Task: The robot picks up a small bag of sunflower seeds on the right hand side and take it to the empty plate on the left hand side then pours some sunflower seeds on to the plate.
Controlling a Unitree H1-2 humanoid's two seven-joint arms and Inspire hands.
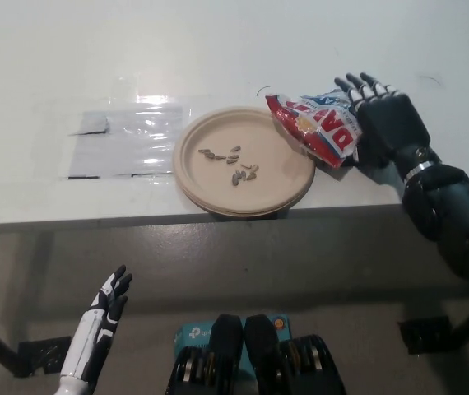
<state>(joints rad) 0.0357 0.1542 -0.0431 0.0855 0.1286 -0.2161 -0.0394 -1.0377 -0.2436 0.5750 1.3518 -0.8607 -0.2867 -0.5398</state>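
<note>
Head view showed one red bag of sunflower seeds (321, 130) tilted up over the white table (218, 49), its left end overlapping the rim of the single paper plate (288, 185). Just right of the bag, the black right hand (387, 123) hung above the table with fingers spread, released, touching the bag's edge. About eight seeds (233, 163) sat on the plate. Well below, the white left hand (103, 317) hung open.
</note>
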